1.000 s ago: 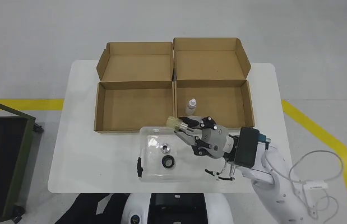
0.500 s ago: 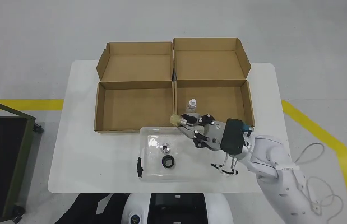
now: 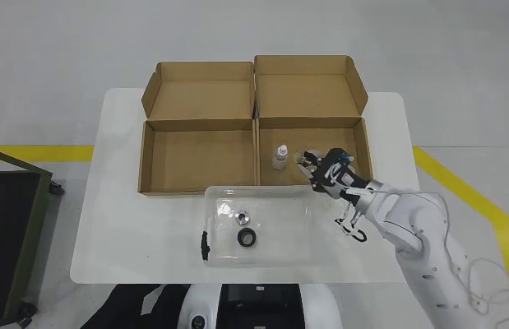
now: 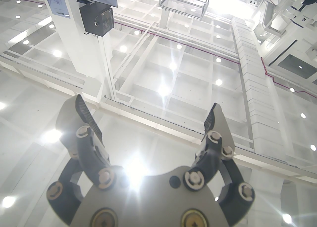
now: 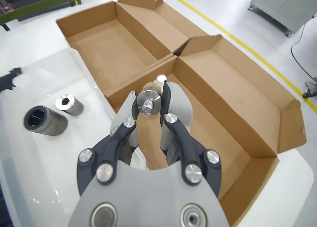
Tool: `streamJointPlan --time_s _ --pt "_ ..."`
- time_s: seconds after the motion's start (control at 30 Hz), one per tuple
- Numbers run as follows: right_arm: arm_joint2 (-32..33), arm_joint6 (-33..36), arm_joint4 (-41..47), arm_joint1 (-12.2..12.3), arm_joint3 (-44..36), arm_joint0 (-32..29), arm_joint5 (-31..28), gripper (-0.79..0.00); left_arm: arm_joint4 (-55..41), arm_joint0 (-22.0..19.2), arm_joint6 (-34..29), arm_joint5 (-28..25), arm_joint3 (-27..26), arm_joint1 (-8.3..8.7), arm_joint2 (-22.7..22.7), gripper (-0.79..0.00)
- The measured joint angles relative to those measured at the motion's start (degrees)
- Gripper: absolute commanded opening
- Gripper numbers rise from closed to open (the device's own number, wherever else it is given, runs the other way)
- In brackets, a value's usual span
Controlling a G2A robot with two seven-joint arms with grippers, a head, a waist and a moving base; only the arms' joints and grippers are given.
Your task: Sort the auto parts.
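Note:
My right gripper (image 3: 308, 161) hangs over the near right cardboard box (image 3: 340, 152), shut on a stepped metal part (image 5: 148, 104). Just beyond its fingertips a small pale part (image 3: 280, 155) stands upright inside that box, its top (image 5: 161, 78) peeking over the held part. A clear plastic tray (image 3: 279, 247) in front of the boxes holds a silver bushing (image 3: 242, 219) (image 5: 69, 106) and a dark sleeve (image 3: 247, 238) (image 5: 45, 124). My left gripper (image 4: 146, 119) is open, holds nothing, and points up at a ceiling.
The left cardboard box (image 3: 196, 156) has nothing in it; both boxes' lids stand open at the back. A small black piece (image 3: 204, 245) sits at the tray's left edge. The white table (image 3: 114, 214) ends close behind and beside the boxes.
My right gripper has carried the metal part from above the tray's far edge, back and to the right, to above the right box. The tray's parts have not moved.

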Motion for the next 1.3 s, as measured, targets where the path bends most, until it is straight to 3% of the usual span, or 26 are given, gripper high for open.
streamJointPlan --time_s 0.4,0.83,0.9,1.03,1.23,1.3 --pt "-5.78 16.28 1.35 -0.64 10.45 11.43 -0.76 -0.785 0.0 0.0 0.0 0.0 0.0 0.0 0.0 0.0" --pt "-12.42 24.34 3.41 -1.86 20.92 21.29 -1.22 -0.776 0.0 0.0 0.0 0.0 0.0 0.0 0.0 0.0" --pt "-13.23 24.77 3.95 -2.03 22.59 22.11 -1.34 -0.727 0.0 0.0 0.0 0.0 0.0 0.0 0.0 0.0" --pt "-14.66 24.53 4.88 -2.38 25.34 23.48 -1.53 -0.425 0.0 0.0 0.0 0.0 0.0 0.0 0.0 0.0" --pt "-16.65 24.17 5.29 -2.89 27.81 25.37 -1.29 -0.394 0.0 0.0 0.0 0.0 0.0 0.0 0.0 0.0" --pt "-17.09 23.68 5.31 -3.04 28.04 25.99 -1.1 -0.2 0.0 0.0 0.0 0.0 0.0 0.0 0.0 0.0"
